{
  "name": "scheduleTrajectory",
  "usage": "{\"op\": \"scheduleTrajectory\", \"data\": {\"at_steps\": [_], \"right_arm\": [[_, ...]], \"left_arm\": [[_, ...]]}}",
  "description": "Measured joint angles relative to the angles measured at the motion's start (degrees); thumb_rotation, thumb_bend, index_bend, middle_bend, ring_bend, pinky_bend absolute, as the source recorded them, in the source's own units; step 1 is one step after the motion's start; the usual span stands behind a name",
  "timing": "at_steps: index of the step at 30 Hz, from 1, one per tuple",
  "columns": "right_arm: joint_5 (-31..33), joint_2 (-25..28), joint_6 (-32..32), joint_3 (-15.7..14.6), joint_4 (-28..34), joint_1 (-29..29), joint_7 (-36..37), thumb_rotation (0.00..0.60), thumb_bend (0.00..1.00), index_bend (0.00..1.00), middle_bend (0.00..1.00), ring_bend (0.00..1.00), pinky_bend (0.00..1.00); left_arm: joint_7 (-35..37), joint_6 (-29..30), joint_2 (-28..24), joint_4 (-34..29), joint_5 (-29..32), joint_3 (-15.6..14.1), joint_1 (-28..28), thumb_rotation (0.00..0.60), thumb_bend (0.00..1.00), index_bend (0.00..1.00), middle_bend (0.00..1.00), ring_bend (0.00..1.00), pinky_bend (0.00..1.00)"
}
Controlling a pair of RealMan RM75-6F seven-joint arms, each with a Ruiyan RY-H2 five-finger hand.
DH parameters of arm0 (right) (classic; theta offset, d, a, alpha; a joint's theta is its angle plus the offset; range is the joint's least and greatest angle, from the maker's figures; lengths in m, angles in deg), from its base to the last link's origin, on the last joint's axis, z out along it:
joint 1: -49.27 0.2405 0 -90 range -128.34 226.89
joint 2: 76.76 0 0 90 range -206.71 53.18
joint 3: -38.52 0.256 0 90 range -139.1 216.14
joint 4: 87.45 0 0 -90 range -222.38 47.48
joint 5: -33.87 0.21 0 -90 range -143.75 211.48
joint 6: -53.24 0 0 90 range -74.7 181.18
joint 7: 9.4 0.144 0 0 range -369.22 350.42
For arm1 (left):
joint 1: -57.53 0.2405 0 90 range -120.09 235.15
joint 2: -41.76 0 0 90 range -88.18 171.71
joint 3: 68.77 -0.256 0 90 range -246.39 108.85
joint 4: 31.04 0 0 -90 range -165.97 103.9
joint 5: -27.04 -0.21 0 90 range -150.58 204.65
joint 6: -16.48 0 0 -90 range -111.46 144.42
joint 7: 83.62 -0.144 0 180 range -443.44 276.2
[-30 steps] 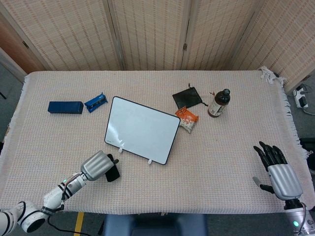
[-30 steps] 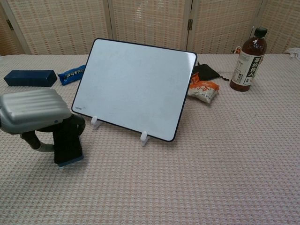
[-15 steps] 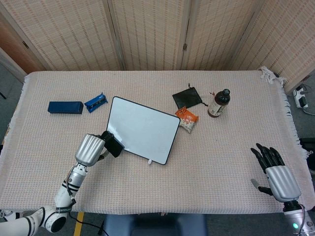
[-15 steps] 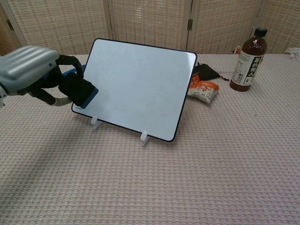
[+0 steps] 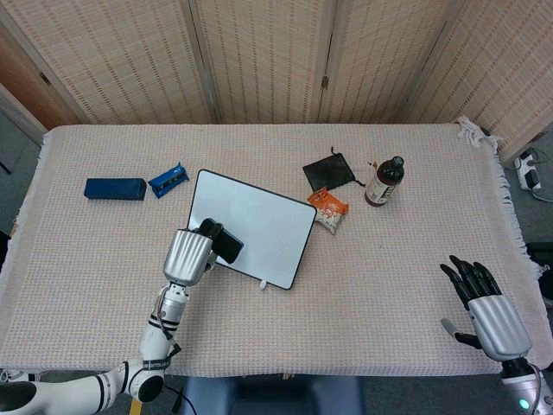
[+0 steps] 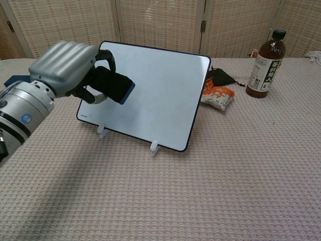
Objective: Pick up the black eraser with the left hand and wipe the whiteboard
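at whiteboard (image 6: 150,95) | left hand (image 6: 67,68) holds black eraser (image 6: 113,85)

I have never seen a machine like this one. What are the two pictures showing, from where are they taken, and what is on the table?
This is a robot with two arms, each ending in a mechanical hand. One picture looks down from a camera at the robot's head; the other looks forward from its chest, low over the table.

The table wears a beige woven cloth. On it a white rectangular whiteboard with a black frame leans on small white feet. Behind it lie a dark blue box, a small blue packet, a black drawstring pouch, an orange and white snack packet and a brown bottle with a black cap.

The silver left hand holds the black eraser in front of the board's left part. The right hand holds nothing, fingers spread, near the table's right front corner.
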Motion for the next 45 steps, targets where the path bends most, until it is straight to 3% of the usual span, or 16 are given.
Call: {"op": "scheduleTrajectory", "data": {"at_steps": [10,22,28,35,45], "right_arm": [[-1.4,1.1,1.6,-0.4,0.0,-0.6,2.3,0.6,0.3,0.0,0.0,0.0,0.0],[-1.8,1.9,2.8,-0.5,-0.3,-1.1,4.2,0.6,0.29,0.0,0.0,0.0,0.0],[-1.9,2.0,2.9,-0.5,-0.2,-1.3,4.3,0.6,0.3,0.0,0.0,0.0,0.0],[-2.2,2.0,3.2,-0.6,-0.2,-1.5,4.3,0.6,0.29,0.0,0.0,0.0,0.0],[-2.4,2.1,3.8,-0.5,-0.2,-1.8,4.3,0.6,0.3,0.0,0.0,0.0,0.0]], "left_arm": [[-4.8,-0.1,7.3,7.4,1.6,1.5,-3.4,0.6,0.29,0.55,1.0,0.79,0.87],[-5.6,-1.8,11.4,13.1,3.0,2.4,-6.2,0.6,0.29,0.5,1.0,0.79,0.88],[-5.7,-2.6,12.6,14.8,3.6,2.3,-7.0,0.6,0.29,0.38,1.0,0.8,0.88],[-6.0,-2.6,12.8,14.8,4.0,2.2,-7.2,0.6,0.29,0.15,1.0,0.8,0.88],[-7.5,-2.2,12.0,12.5,4.1,1.5,-6.6,0.6,0.29,0.1,1.0,0.8,0.88]]}}
